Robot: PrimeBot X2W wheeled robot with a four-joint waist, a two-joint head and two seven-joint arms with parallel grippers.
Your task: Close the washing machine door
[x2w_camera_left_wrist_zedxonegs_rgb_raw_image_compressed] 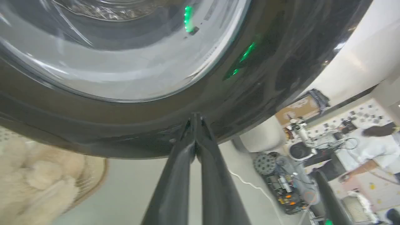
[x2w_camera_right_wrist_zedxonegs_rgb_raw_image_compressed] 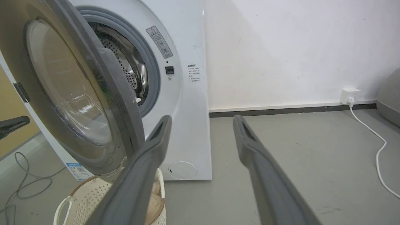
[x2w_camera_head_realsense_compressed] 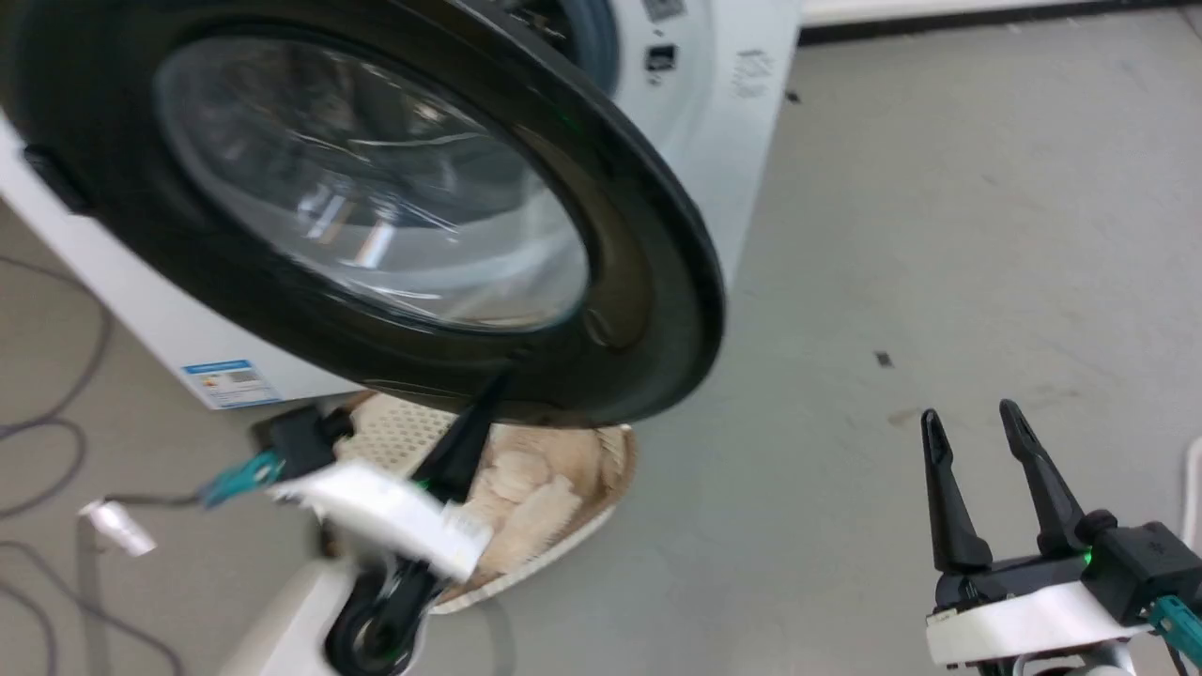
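Note:
The washing machine door (x2w_camera_head_realsense_compressed: 648, 282) stands partly open, its glossy black rim and clear glass bowl (x2w_camera_head_realsense_compressed: 376, 188) facing me. The same door (x2w_camera_right_wrist_zedxonegs_rgb_raw_image_compressed: 72, 93) hangs in front of the steel drum (x2w_camera_right_wrist_zedxonegs_rgb_raw_image_compressed: 125, 65) in the right wrist view. My left gripper (x2w_camera_head_realsense_compressed: 498, 390) is shut, its tips in front of the lower outer rim of the door (x2w_camera_left_wrist_zedxonegs_rgb_raw_image_compressed: 193, 137), with nothing held between the fingers (x2w_camera_left_wrist_zedxonegs_rgb_raw_image_compressed: 175, 175). Down at the lower right my right gripper (x2w_camera_head_realsense_compressed: 972, 422) is open over the bare floor, well away from the door.
A cream laundry basket (x2w_camera_head_realsense_compressed: 601, 469) with pale cloth sits on the floor under the door. The white machine body (x2w_camera_right_wrist_zedxonegs_rgb_raw_image_compressed: 184, 93) stands against a wall. Cables (x2w_camera_head_realsense_compressed: 56, 422) lie at the left; a white cord (x2w_camera_right_wrist_zedxonegs_rgb_raw_image_compressed: 375, 150) runs to a wall socket. A person (x2w_camera_left_wrist_zedxonegs_rgb_raw_image_compressed: 378, 153) bends over clutter in the distance.

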